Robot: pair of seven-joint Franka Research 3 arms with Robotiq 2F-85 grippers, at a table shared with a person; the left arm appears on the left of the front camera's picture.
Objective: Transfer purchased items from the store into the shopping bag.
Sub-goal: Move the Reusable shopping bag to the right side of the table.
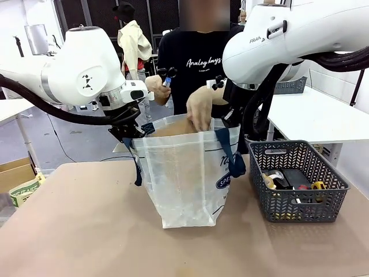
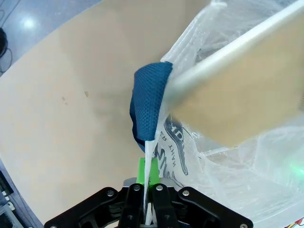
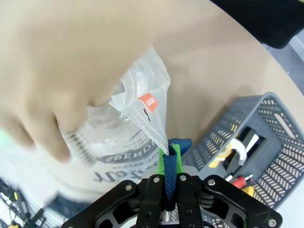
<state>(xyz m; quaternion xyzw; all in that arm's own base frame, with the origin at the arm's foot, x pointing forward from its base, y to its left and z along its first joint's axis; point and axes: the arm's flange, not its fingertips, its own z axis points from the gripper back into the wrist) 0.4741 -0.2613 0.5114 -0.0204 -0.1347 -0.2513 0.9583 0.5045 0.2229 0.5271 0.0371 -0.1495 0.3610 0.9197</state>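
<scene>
Pinching thin plastic rim of shopping bag (image 2: 213, 161) btwn green pads of left gripper (image 2: 148, 164), jaws shut tight on it, navy strap handle (image 2: 149, 104) bunched just past the tips. Same at bag's other side w/ right gripper (image 3: 170, 156): clamped on the navy strap itself, holding bag mouth open btwn the two. Between the grippers, person's hand (image 1: 199, 109) dipped into the mouth w/ flat tan packet (image 1: 173, 128) part-way inside. Remaining goods, yellowish & dark small bits (image 1: 288, 180), in grey mesh basket (image 1: 300, 202), on right gripper's outer side, just beside bag.

Handling, as a guess: film bag light, floppy, slick; prob. slumps if either pinch slackens, so best held at strap/rim seam, as now. Packet looks stiff & light; edge grip should do. Basket bits small; take from above.

Adding from left wrist view: packet's pale edge & broad face, bag lettering close up. Adding from right wrist view: basket contents from above, orange tag (image 3: 149, 100) on bag rim, blurred tan mass past the tips; can't tell hand or packet. Adding from front view: both arms, bag upright on table (image 1: 75, 231).
</scene>
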